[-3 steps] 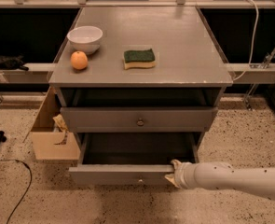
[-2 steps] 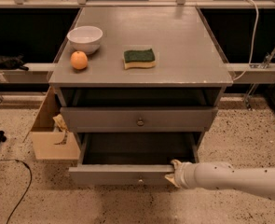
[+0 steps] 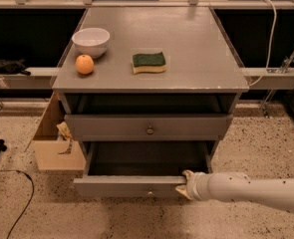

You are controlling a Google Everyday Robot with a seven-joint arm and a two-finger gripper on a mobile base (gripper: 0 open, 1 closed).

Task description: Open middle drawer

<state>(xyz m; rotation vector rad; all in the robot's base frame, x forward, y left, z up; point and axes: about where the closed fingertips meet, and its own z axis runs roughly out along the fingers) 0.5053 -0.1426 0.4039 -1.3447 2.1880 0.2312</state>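
Hanging well out of the cabinet on the near side, the middle drawer (image 3: 131, 186) shows its dark inside. The gripper (image 3: 185, 185) sits against the right end of the drawer's front edge, away from the centre knob (image 3: 150, 193). It is well open, but whether it truly has hold of the edge cannot be told.

A pull from that off-centre spot could skew the drawer and jam it. Pulling further might drag it off its runners, or the gripper might slip off the lip. A jolt could also roll the orange (image 3: 84, 64) on top.
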